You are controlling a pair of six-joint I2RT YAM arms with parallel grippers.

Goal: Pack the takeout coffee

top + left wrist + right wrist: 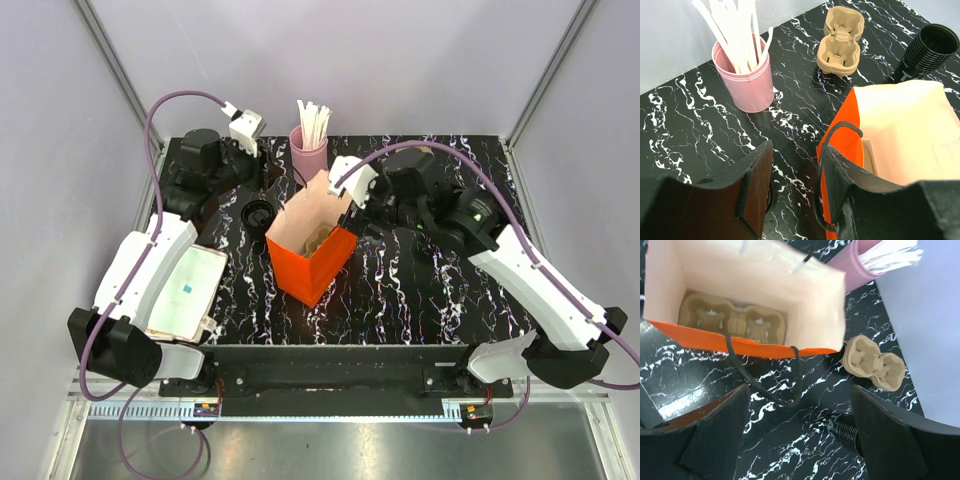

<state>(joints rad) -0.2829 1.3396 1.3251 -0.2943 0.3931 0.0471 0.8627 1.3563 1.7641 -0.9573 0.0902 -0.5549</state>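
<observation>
An orange paper bag (310, 268) is stood open on the marbled table (420, 290). The right gripper (799, 395) is held at the bag's right side, fingers spread wide. The left gripper (797, 150) is held just left of the bag, fingers parted. The coffee cup (258, 214) is seen on the table just left of the bag.

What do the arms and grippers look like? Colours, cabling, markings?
Both the left arm and right arm have white shell links with black joints and bases. A purple cable loops along each to a white wrist block. The right arm carries a small green light. The left gripper and right gripper each have two broad dark fingers with flat inner faces. No readable markings.
</observation>
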